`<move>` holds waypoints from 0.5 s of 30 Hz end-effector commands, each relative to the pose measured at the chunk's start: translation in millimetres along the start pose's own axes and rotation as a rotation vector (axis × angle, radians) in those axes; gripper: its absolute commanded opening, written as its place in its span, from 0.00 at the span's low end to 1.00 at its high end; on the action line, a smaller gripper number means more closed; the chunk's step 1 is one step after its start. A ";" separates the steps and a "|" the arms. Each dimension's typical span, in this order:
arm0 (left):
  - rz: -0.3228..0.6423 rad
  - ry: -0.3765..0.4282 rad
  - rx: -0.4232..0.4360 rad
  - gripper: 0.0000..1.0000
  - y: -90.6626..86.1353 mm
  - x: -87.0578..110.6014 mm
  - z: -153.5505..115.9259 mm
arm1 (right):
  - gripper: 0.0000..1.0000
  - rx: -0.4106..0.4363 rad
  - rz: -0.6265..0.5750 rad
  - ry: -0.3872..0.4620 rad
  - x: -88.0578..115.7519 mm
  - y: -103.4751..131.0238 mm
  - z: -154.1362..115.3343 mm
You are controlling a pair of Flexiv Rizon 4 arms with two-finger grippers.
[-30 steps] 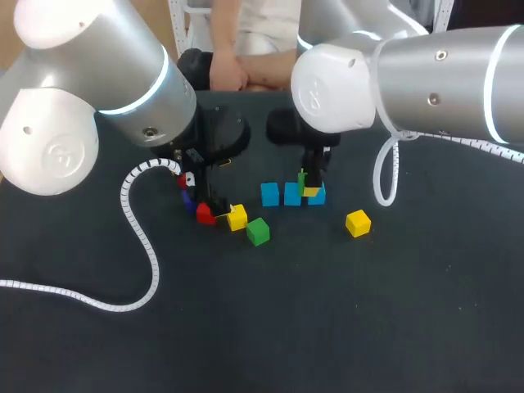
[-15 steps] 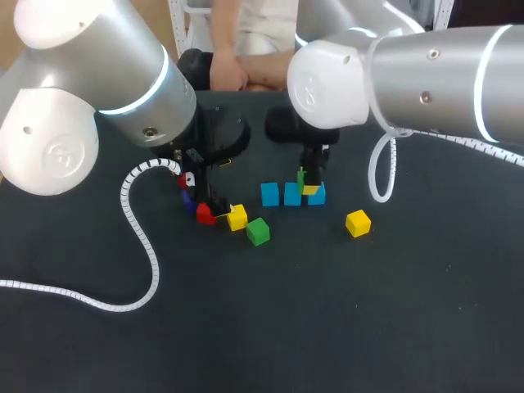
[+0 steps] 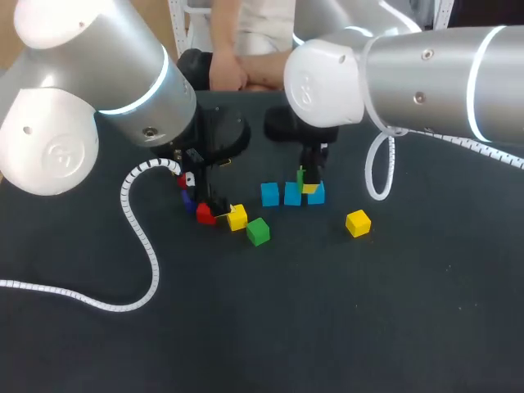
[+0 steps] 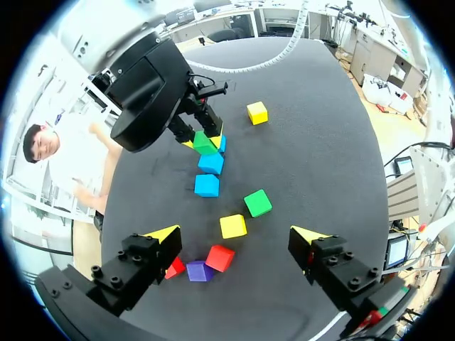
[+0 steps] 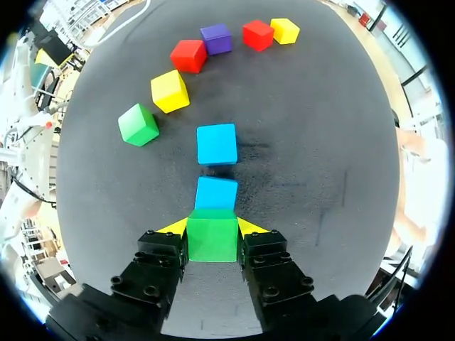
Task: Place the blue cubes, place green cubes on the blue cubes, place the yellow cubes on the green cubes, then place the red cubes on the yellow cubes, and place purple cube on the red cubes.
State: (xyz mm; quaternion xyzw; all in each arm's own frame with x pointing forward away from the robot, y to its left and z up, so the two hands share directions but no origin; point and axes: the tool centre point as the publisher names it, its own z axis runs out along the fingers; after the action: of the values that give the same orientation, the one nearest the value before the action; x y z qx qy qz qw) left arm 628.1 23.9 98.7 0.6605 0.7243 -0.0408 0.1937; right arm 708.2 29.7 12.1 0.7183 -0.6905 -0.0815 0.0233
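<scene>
Right tool clenches a plain green cube by the row of blue cubes; left tool hangs released

I count eleven cubes in all.

- **Blue:** three, in a row just above the frame's centre: the left blue cube, the middle blue cube and the right blue cube.
- **Green:** two, a raised green cube over the row's right end and a loose green cube lower left of the row.
- **Yellow:** three, a left yellow cube, a right yellow cube and another beside the far red cube.
- **Red:** two, a near red cube and a far red cube, one on each side of the purple.
- **Purple:** a single purple cube.
</scene>
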 end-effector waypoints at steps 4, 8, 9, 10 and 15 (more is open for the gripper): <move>0.001 0.002 0.004 1.00 1.5 -0.5 0.4 | 0.00 -0.004 0.003 -0.001 0.8 2.2 1.2; 0.001 0.002 0.004 1.00 1.5 -0.5 0.4 | 0.00 0.003 0.007 -0.007 2.9 3.1 -2.7; 0.001 0.002 0.004 1.00 1.5 -0.5 0.4 | 0.00 0.005 0.008 -0.007 3.1 3.0 -3.5; 0.001 0.002 0.004 1.00 1.5 -0.5 0.4 | 0.00 0.006 0.008 -0.007 3.1 2.9 -4.0; 0.001 0.002 0.004 1.00 1.5 -0.5 0.4 | 0.00 0.010 0.007 -0.004 2.6 2.1 -3.6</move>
State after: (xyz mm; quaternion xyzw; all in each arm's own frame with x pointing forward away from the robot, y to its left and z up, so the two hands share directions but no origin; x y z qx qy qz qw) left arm 628.1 23.9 98.7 0.6605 0.7243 -0.0408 0.1937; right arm 709.3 27.5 15.8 0.7159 -0.6931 -0.0812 0.0213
